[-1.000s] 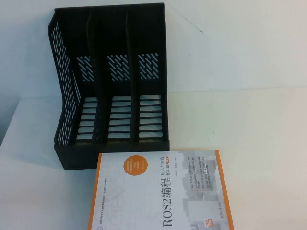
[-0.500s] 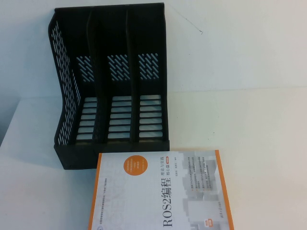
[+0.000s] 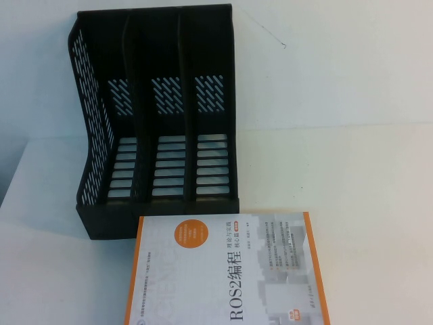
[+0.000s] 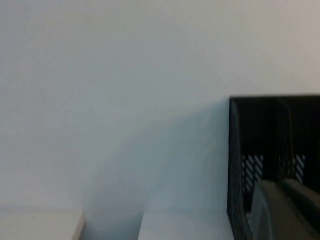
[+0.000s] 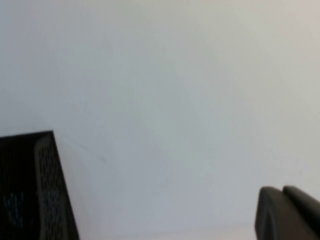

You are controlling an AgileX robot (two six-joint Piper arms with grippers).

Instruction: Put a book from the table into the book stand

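On the table, near edge, the book lies flat before the empty book stand. Left gripper closed, empty; right gripper closed, empty. Next: grasp the book.

High view looks down; both wrist views (seemingly level) share the book stand.

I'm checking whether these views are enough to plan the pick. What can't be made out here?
- The book: its near part is cut off by the high view's bottom edge.
- Left gripper: only a blurred corner sliver in the left wrist view, shut; absent from the high view.
- Right gripper: same in the right wrist view.
- The book stand: only an edge shows in each wrist view.
- The book's small print: too small.
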